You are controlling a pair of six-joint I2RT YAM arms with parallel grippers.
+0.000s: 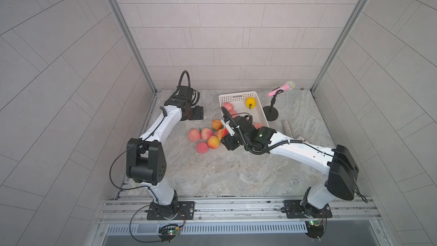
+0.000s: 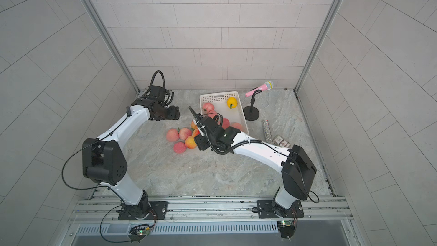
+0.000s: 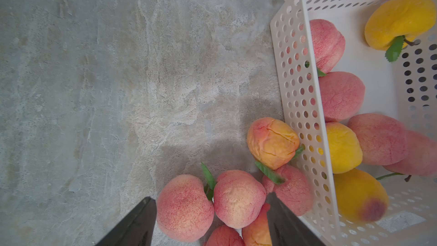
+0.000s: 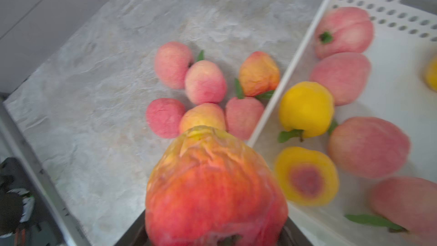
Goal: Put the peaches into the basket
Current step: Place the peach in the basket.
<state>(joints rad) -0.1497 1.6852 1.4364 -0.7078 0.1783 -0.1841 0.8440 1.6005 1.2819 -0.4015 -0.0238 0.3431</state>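
Observation:
My right gripper (image 4: 212, 230) is shut on an orange-red peach (image 4: 212, 185), held beside the pile on the table and close to the long side of the white basket (image 1: 236, 94). Several pink and orange peaches (image 1: 206, 133) lie clustered on the table to the left of the basket. Inside the basket lie several more, among them a yellow peach (image 1: 250, 102) and a pink peach (image 1: 228, 106). My left gripper (image 1: 198, 113) hangs open and empty above the table, up and left of the pile. In the left wrist view the pile (image 3: 238, 199) shows between its fingers.
A pink microphone (image 1: 281, 88) on a black stand (image 1: 270, 115) stands right of the basket. A glittery silver bar (image 1: 288, 128) and a small printed box (image 2: 282, 141) lie near the right arm. Bare stone tabletop (image 1: 224, 173) stretches toward the front edge.

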